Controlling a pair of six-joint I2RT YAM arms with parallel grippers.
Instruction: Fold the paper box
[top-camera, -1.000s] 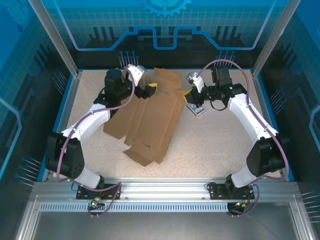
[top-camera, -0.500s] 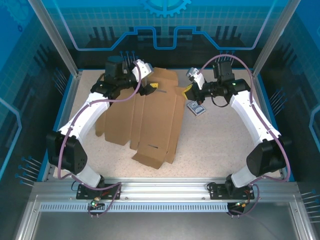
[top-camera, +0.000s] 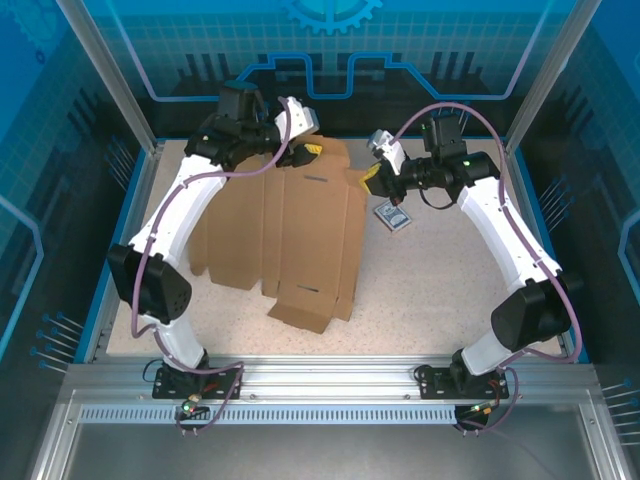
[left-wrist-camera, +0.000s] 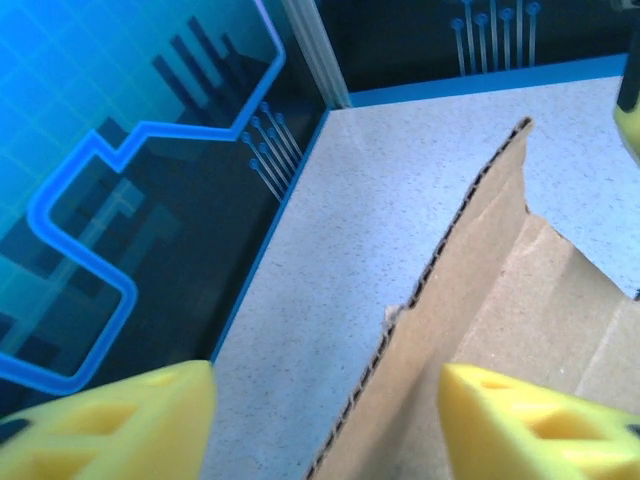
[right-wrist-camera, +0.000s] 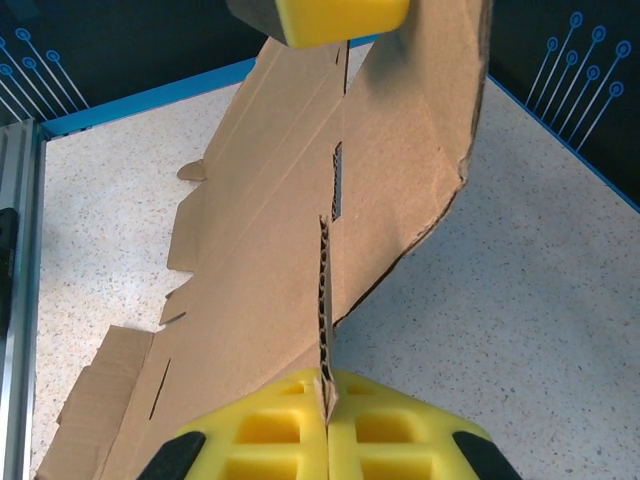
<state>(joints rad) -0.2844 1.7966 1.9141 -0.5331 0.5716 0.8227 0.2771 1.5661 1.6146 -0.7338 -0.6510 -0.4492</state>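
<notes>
The paper box (top-camera: 290, 230) is a flat brown cardboard sheet with flaps, lying across the middle of the table. Its far right corner is lifted. My right gripper (top-camera: 372, 183) is shut on that corner's edge. In the right wrist view the corrugated edge of the box (right-wrist-camera: 280, 200) runs straight into my closed right gripper (right-wrist-camera: 325, 400). My left gripper (top-camera: 305, 150) is at the box's far edge. In the left wrist view my left gripper (left-wrist-camera: 325, 420) is open, with the raised cardboard edge (left-wrist-camera: 500, 330) between the yellow fingers (left-wrist-camera: 530, 420), touching neither.
A small white-edged card (top-camera: 392, 218) lies on the speckled table just right of the box, under the right arm. The blue back wall (left-wrist-camera: 120, 150) stands close behind the left gripper. Free table lies to the right (top-camera: 440, 290).
My left arm has swung toward the back and right, up to the box's far edge, and its jaws have narrowed. The box has turned squarer to the table. The right gripper kept its hold.
</notes>
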